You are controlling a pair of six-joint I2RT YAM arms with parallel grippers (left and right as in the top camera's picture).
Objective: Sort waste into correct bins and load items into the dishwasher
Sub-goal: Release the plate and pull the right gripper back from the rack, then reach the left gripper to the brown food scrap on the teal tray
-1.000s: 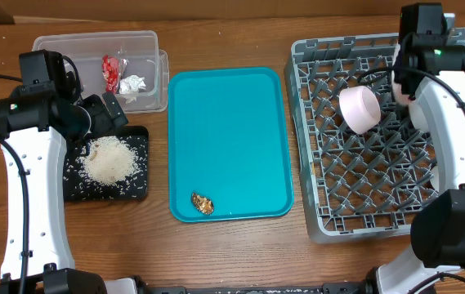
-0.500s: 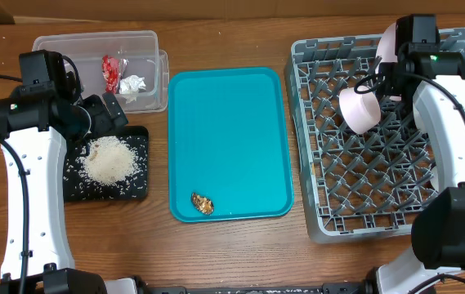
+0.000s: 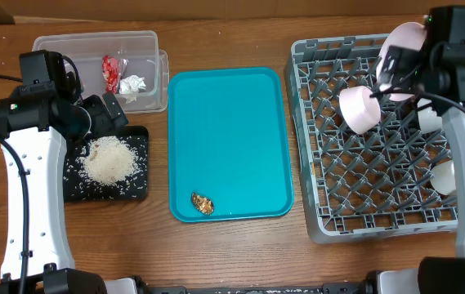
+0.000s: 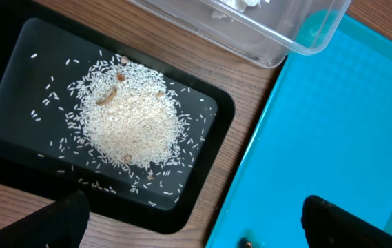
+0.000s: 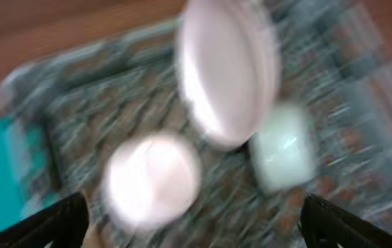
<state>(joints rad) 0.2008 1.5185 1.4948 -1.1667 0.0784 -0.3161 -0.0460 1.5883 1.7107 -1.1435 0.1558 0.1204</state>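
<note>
On the teal tray (image 3: 228, 131), near its front edge, lies the food scrap (image 3: 202, 203), nearer the left fingers (image 4: 61, 222), spread empty; the right fingers (image 5: 51, 224), also released, hover above the dish rack (image 3: 355, 196).

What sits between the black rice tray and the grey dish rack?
The teal serving tray, with a small brown food scrap on it, fills that stretch, as the overhead view shows.
</note>
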